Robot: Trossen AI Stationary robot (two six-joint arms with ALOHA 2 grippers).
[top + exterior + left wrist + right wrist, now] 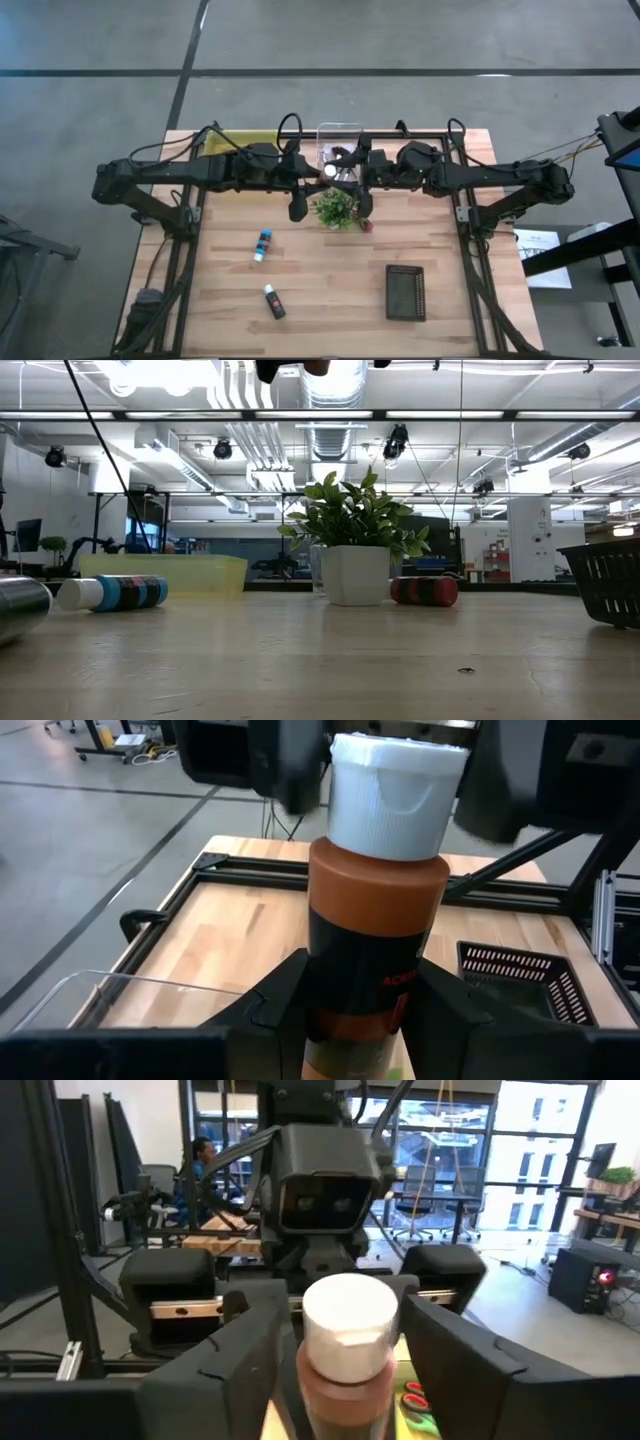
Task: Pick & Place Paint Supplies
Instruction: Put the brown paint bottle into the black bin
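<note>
1. Left wrist view shows the left gripper clamped on a brown paint bottle with a white ribbed cap, held above the bench.
2. The right gripper faces it, fingers apart around the cap, not yet gripping.
3. For a clean handover, the right should seat fully before the left lets go.
4. Both arms reach inward and meet mid-bench, raised over the clear plastic bin.
</note>
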